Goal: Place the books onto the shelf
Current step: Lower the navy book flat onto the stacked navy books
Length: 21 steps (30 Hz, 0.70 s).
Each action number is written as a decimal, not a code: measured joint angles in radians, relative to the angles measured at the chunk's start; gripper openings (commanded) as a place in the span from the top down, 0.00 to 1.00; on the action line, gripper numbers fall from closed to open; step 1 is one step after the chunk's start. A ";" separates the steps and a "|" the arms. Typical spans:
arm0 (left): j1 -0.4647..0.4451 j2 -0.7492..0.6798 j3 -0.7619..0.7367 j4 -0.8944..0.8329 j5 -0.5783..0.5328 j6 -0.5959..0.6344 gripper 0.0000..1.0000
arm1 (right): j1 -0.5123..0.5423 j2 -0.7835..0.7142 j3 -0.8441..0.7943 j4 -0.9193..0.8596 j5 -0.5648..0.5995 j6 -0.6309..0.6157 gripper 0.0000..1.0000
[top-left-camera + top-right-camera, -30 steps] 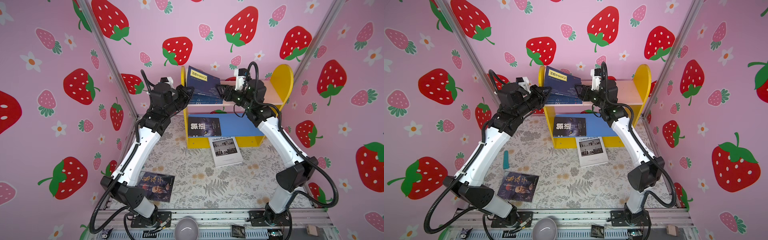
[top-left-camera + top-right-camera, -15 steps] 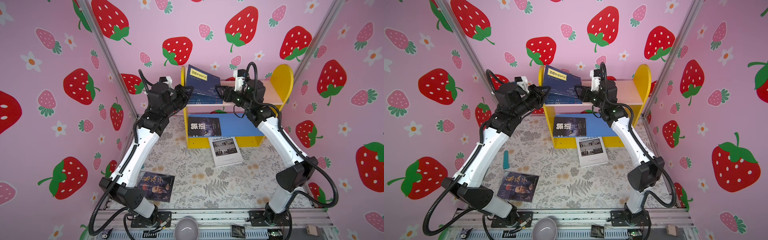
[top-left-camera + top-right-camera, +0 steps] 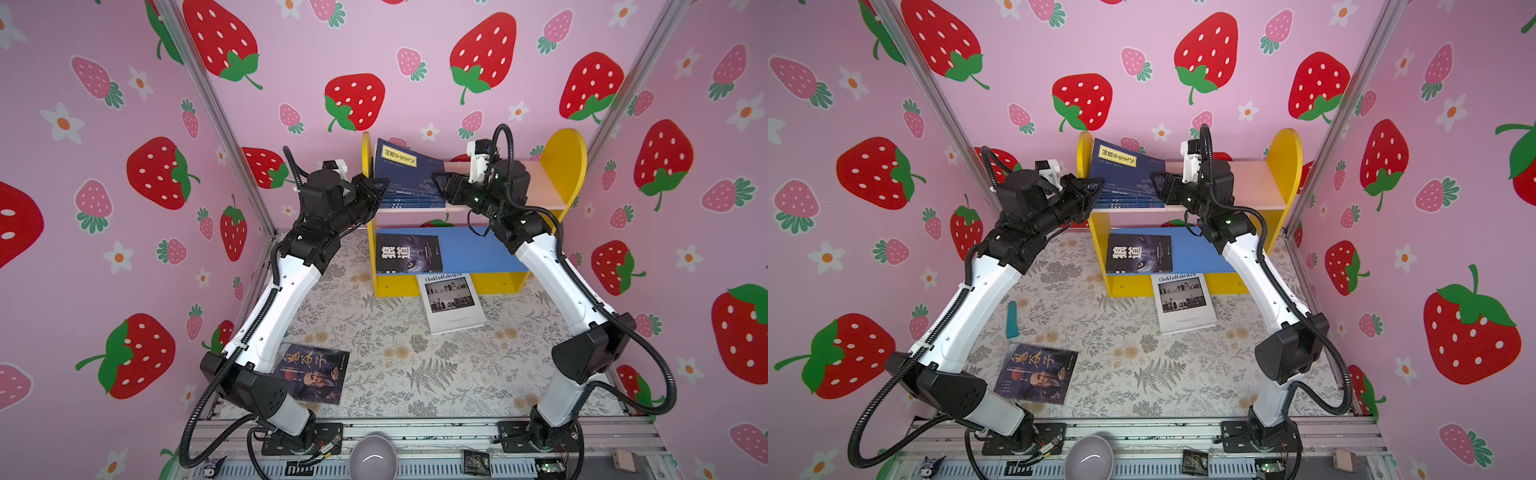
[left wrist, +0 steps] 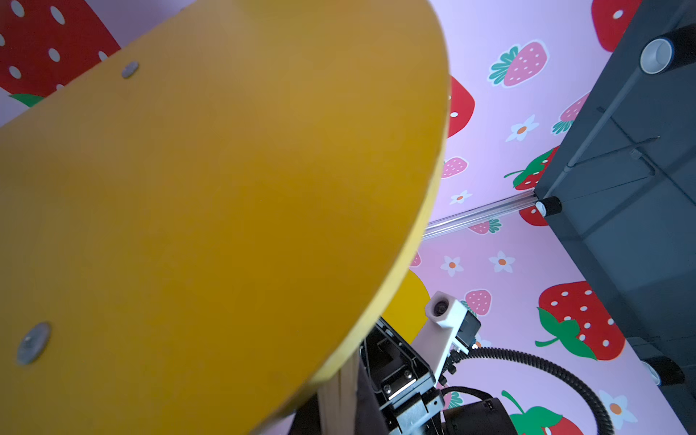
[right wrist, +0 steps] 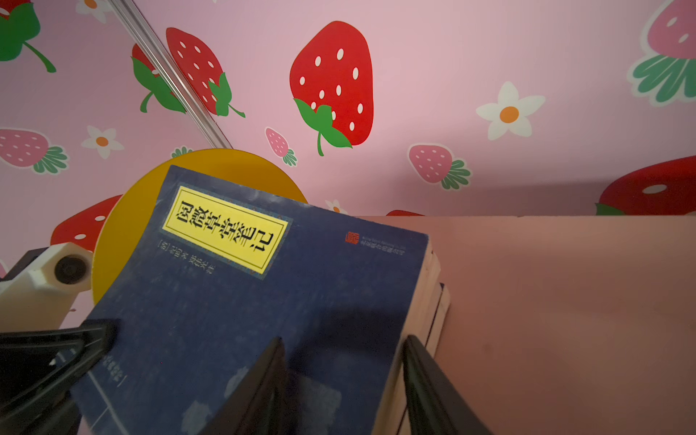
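Left gripper [image 3: 379,185] is closed, tip at the left end of the navy books [image 3: 409,178], tight against the left side panel [image 4: 226,188] of the shelf [image 3: 563,166]. My right gripper [image 3: 439,185] has jaws apart astride the stack's other edge; can't tell if they clamp. The stack sits on the pink upper board [image 3: 540,187], top book tilted, not squared I'd say. The board's right half is free. Wolf-eye book [image 3: 407,253] lies flat on the blue lower board [image 3: 478,249], room beside it. Left to shelve: white book [image 3: 451,301] at the shelf's foot, portrait book [image 3: 318,376] by my left base.
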 measured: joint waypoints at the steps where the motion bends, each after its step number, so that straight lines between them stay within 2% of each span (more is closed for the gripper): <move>1: 0.000 0.000 -0.002 0.003 -0.001 0.000 1.00 | 0.000 0.000 0.000 0.000 0.002 -0.001 0.48; 3: 0.000 0.000 -0.005 0.008 -0.001 0.000 1.00 | 0.003 0.000 0.000 0.001 0.007 -0.007 0.48; 6: 0.000 -0.006 -0.013 0.018 -0.006 0.000 1.00 | 0.004 0.000 0.000 0.002 0.010 -0.013 0.40; 8: 0.000 -0.006 -0.016 0.019 -0.009 -0.001 1.00 | 0.005 0.000 0.000 0.000 0.014 -0.019 0.39; 21: 0.000 -0.017 -0.023 0.019 -0.018 0.001 1.00 | 0.010 0.000 0.000 0.001 0.026 -0.034 0.39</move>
